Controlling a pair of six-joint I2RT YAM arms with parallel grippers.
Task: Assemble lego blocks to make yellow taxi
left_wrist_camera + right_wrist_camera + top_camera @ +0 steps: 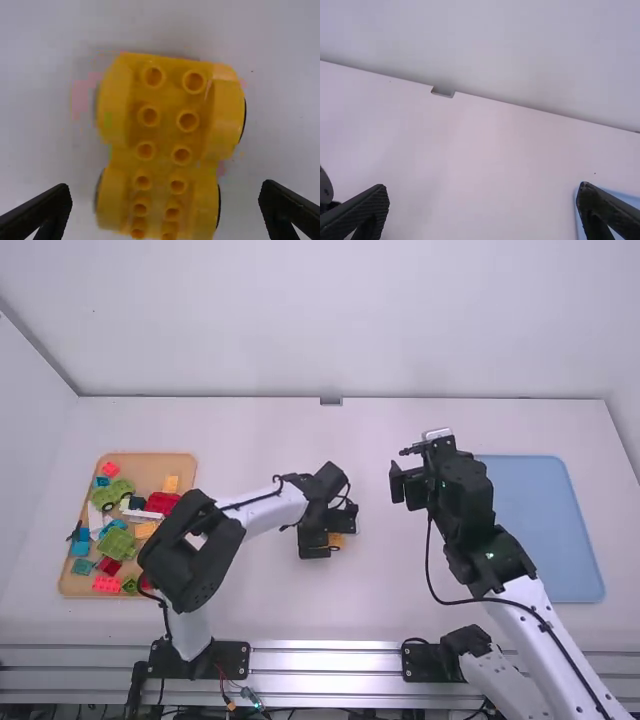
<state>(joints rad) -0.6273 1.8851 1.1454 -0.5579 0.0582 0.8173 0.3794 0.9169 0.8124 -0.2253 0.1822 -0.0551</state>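
the left gripper [334, 532] hangs open above the yellow wheeled base [165, 135].

from above and behind, the high view looks forward and down over what each wrist view shares with it: the yellow base [167, 132] close below the left gripper [344, 532], the table [495, 150]'s back edge farther off beyond the right gripper [398, 468].

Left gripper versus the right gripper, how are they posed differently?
The left gripper points down at the yellow block base, while the right gripper faces forward toward the back wall. The left gripper is around the table's middle; the right gripper is closer to the blue tray. Both grippers have their fingers spread open.
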